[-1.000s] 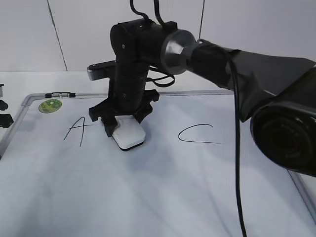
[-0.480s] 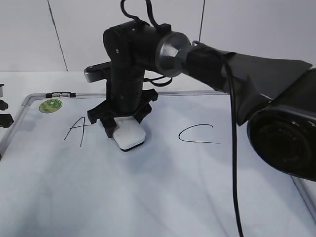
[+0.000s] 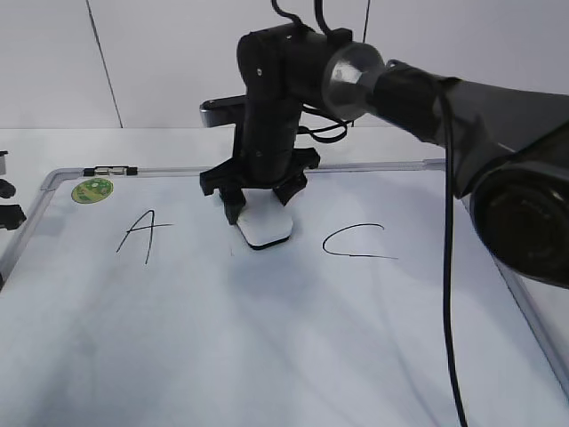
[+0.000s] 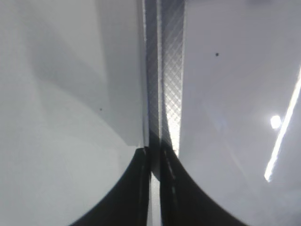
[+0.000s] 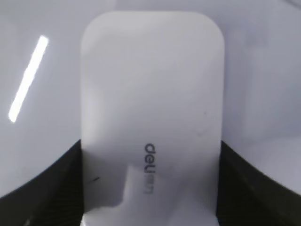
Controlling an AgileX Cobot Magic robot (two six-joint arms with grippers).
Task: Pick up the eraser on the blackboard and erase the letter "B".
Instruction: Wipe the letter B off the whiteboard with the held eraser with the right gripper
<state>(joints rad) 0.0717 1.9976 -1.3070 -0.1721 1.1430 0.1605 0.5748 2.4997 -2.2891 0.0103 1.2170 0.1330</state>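
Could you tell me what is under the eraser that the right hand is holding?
The eraser, clamped in the right hand, rests on the blackboard between "A" and "C". No "B" shows; any trace beneath it is covered.

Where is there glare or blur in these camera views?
Right wrist view: a bright streak of glare on the blackboard left of the eraser. Left wrist view: another streak and spot at right, frame soft. Exterior view: evenly lit, faint shadows under the arm.

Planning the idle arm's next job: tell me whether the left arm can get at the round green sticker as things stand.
Probably yes. The round green sticker sits in the whiteboard's left corner with nothing over it, and the right end effector holds the white plastic eraser mid-board, well clear.
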